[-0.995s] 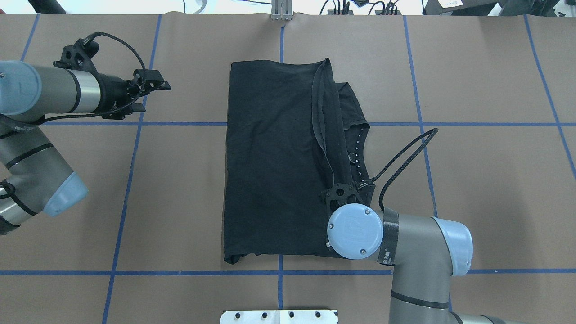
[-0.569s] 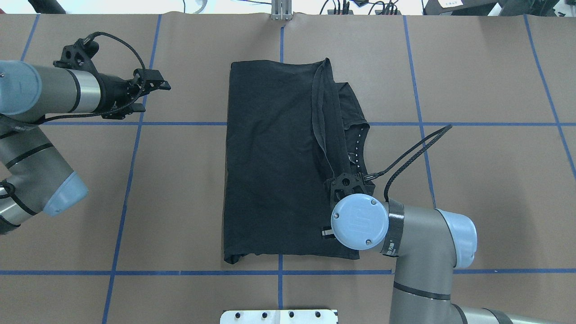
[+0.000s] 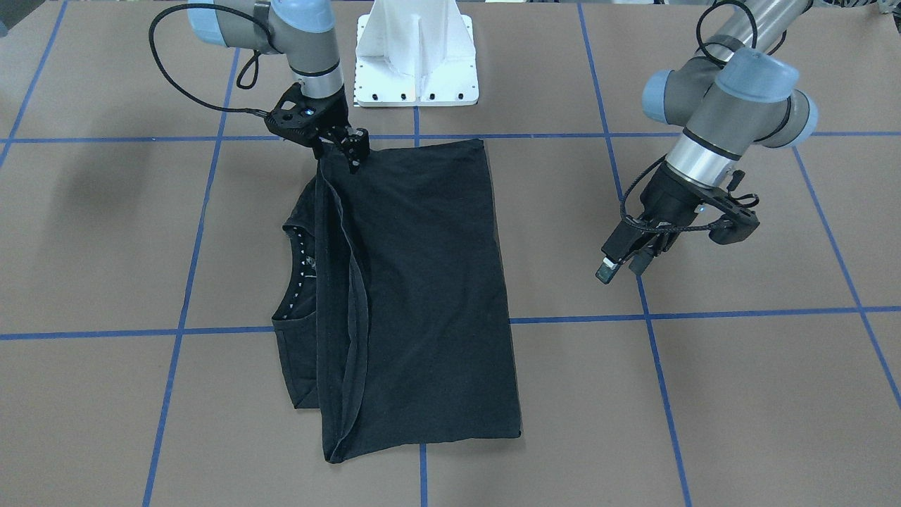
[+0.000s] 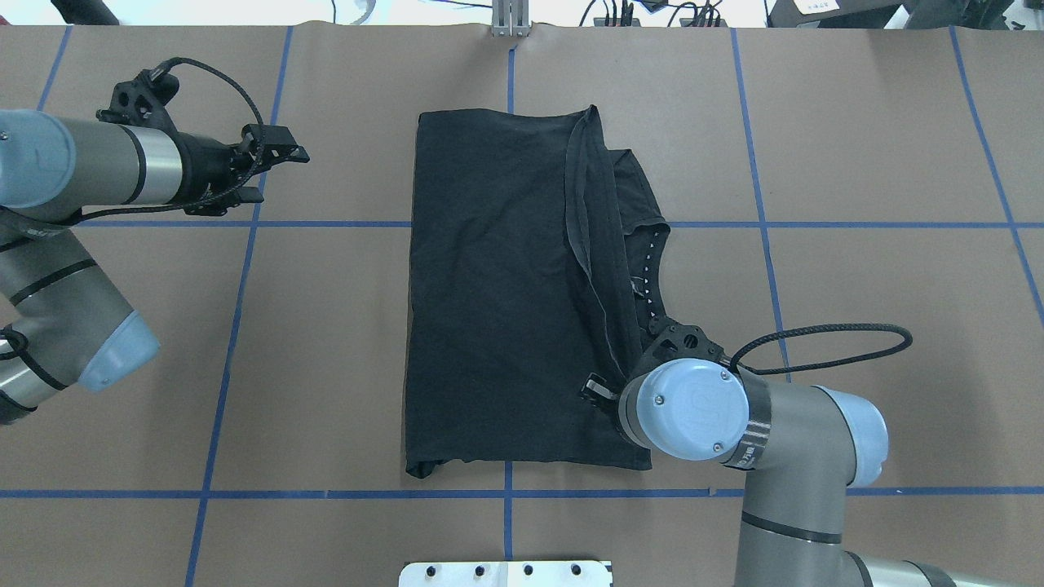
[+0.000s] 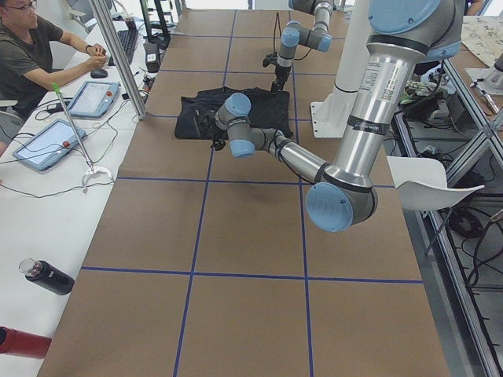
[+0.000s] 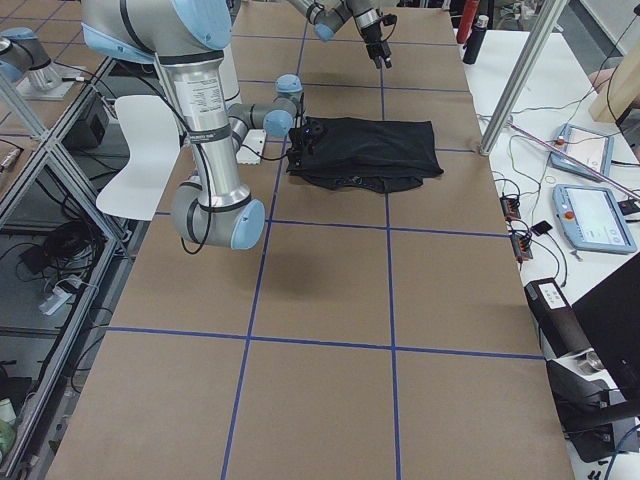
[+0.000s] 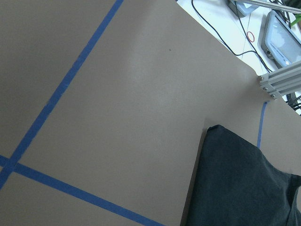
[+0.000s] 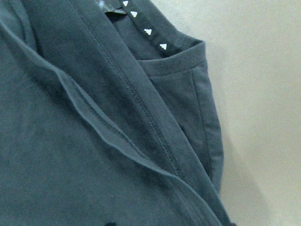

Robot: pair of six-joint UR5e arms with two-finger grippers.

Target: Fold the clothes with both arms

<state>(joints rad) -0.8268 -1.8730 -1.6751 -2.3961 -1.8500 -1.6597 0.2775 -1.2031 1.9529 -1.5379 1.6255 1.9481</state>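
You find the black T-shirt point(image 4: 489, 310) lying flat in the middle of the bench point(image 4: 856, 163). Its long side runs from the robot's edge toward the operators' edge. It is folded lengthwise. One layer lies over the other, and its stitched hem point(image 8: 117, 141) runs along the length of the shirt. On the side toward the bench's right end, the collar point(image 8: 148, 32) with small white triangles and a sleeve point(image 8: 202, 117) show from under this fold.

You see the right gripper point(image 3: 354, 156) over the shirt's corner that is nearest the robot's edge and toward the right end. It points down at the cloth. Its fingers are apart; whether they touch the cloth, I cannot tell from these views.

The left gripper point(image 4: 281, 175) hangs over bare bench toward the left end, well apart from the shirt. Its fingers point(image 4: 285, 152) stand apart and hold nothing. The left wrist view shows you a corner of the shirt, blue tape lines point(image 7: 66, 80) and the bench surface.
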